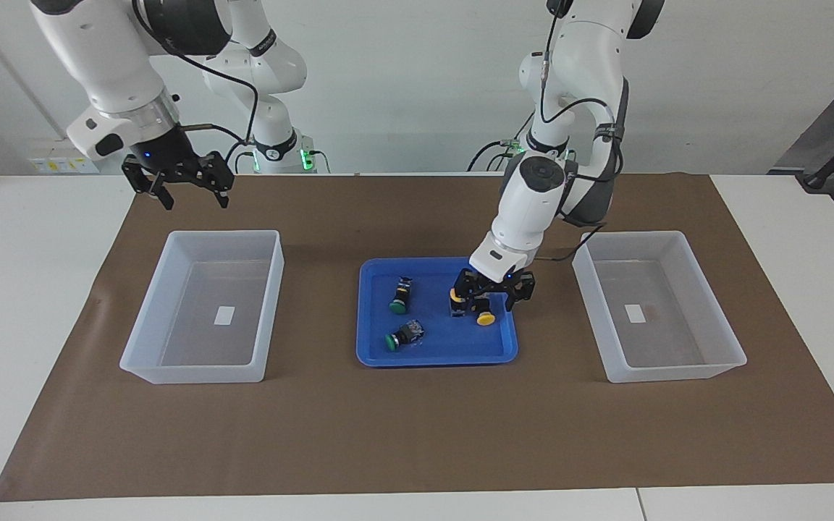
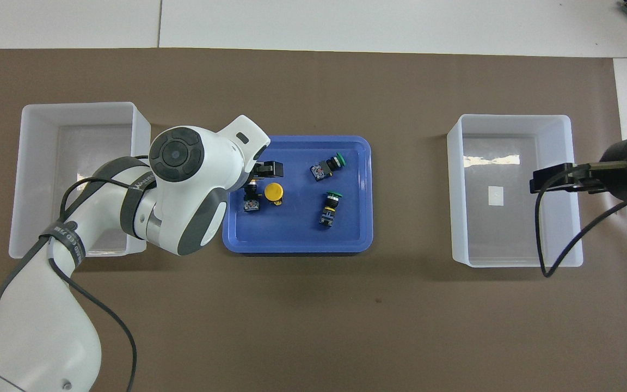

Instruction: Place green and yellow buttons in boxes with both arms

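Observation:
A blue tray [image 1: 437, 353] [image 2: 297, 237] in the middle holds the four buttons. Two green buttons [image 1: 397, 306] [image 1: 392, 341] lie toward the right arm's end; they also show in the overhead view [image 2: 333, 195] [image 2: 338, 159]. Two yellow buttons [image 1: 486, 318] [image 1: 454, 295] lie toward the left arm's end. My left gripper [image 1: 494, 293] [image 2: 259, 182] is open and still above the tray, over the yellow buttons; one yellow cap [image 2: 274, 191] shows beside it from above. My right gripper [image 1: 187, 192] [image 2: 550, 179] is open, empty and raised over one box [image 1: 221, 234] [image 2: 512, 116]. Both boxes are empty.
The other box [image 1: 634, 234] [image 2: 74, 104] stands at the left arm's end, partly covered by the left arm from above. A brown mat [image 1: 417, 434] covers the white table under everything.

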### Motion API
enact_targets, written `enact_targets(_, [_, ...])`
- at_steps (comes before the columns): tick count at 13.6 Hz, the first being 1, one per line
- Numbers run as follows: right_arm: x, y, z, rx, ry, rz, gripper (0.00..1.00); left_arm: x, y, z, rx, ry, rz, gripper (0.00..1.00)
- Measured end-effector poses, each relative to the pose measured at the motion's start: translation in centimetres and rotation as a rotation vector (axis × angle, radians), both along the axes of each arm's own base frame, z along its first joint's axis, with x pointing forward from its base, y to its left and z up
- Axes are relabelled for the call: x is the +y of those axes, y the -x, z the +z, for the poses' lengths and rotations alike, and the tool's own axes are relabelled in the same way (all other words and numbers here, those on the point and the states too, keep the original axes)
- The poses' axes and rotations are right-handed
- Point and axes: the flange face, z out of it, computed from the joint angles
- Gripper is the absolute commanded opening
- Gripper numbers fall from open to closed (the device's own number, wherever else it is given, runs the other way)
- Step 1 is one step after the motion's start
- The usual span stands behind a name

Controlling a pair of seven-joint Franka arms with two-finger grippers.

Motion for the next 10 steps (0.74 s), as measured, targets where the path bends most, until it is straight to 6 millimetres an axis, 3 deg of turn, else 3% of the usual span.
enact_targets(3, [5.7, -0.1, -2.8, -0.019, -0.009, -0.033, 1.0, -1.3, 0.4, -0.5, -0.001, 0.009, 0.001, 1.0])
enact_targets(6, [13.2, -1.1, -7.1, -0.044, -0.022, -0.124, 1.0, -2.1, 1.0, -0.6, 0.004, 0.01, 0.0, 0.98])
enact_targets(8, [17.4, -1.8, -10.7, -0.055, -0.028, -0.176, 1.0, -2.7, 1.3, -0.6, 0.008, 0.011, 0.006, 0.86])
enact_targets(10, [20.2, -2.4, -14.3, -0.041, -0.061, -0.217, 1.0, -3.0, 1.6, -0.7, 0.016, 0.008, 0.004, 0.73])
